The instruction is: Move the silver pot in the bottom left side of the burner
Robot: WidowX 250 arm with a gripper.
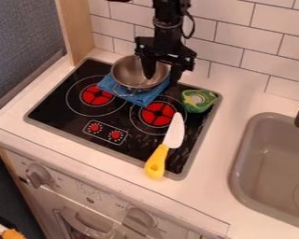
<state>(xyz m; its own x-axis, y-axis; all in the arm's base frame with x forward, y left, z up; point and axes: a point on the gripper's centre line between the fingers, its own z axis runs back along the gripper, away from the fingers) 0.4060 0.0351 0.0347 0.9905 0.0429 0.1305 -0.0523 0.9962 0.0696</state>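
The silver pot (128,74) stands upright on a folded blue cloth (144,97), toward the back of the black stove top (71,112). From the top edge the arm comes down, and the gripper (162,79) is at the pot's right side. Its fingers are apart, one over the pot's inside and the other beyond the right rim. Part of the pot's right rim is hidden behind the gripper.
A knife with a yellow handle (156,162) lies across the stove's front right. A green toy piece (198,100) sits at the stove's right edge. The sink (274,163) is at the right, a tiled wall (236,56) behind, and a wooden post (74,30) at back left.
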